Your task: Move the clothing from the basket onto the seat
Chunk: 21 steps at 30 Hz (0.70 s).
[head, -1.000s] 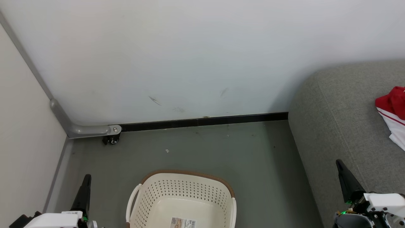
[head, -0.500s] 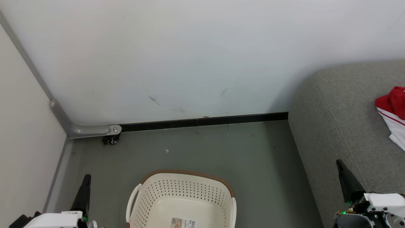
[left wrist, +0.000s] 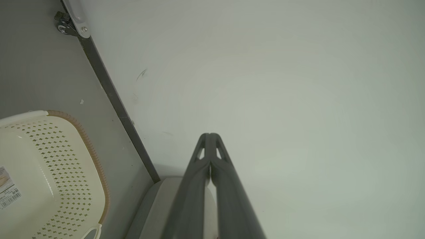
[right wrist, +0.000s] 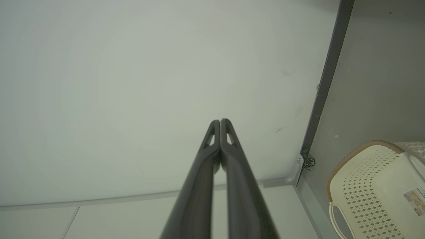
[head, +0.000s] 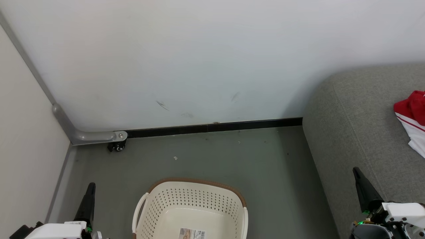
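Head view: clothing (head: 411,108) lies well beyond right gripper (head: 358,173).

Soft, even light; faint shadow on white wall (head: 199,59) beside grey fabric sofa seat (head: 358,109); wrist views greenish, slightly soft.

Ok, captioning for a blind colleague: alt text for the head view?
An empty-looking cream basket sits on the grey floor; red-and-white clothing lies on the grey seat at right. The left gripper and right gripper, both shut, show at the lower corners.
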Motion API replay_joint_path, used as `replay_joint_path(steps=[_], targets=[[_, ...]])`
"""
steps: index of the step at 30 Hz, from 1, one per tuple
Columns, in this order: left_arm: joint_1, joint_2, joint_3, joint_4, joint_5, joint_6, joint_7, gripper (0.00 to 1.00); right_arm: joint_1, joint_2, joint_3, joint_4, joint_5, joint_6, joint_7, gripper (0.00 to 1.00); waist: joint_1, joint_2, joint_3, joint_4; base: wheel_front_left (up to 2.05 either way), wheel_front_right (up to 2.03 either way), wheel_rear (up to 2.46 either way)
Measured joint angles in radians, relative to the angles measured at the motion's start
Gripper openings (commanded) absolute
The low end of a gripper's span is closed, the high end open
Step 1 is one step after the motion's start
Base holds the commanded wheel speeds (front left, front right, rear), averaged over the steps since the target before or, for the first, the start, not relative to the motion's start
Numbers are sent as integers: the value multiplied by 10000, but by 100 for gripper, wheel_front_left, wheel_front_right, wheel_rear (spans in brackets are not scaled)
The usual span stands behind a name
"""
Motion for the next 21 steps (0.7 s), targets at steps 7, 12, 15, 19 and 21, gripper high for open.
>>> replay_joint_path(steps=[7,12,15,19,21], targets=[[0,0,0,0,0,0,2,0,0,36,-8,2,0,0,15,0,-1,0,0,0,0,0,0],[0,0,0,0,0,0,2,0,0,38,-17,2,-2,0,69,0,-1,0,0,0,0,0,0],[0,0,0,0,0,0,2,0,0,40,-21,4,-2,0,71,0,-1,0,0,0,0,0,0],[0,0,0,0,0,0,2,0,0,44,-25,4,-2,0,73,0,-1,0,0,0,0,0,0],[0,0,0,0,0,0,2,0,0,48,-27,4,-2,0,73,0,-1,0,0,0,0,0,0]])
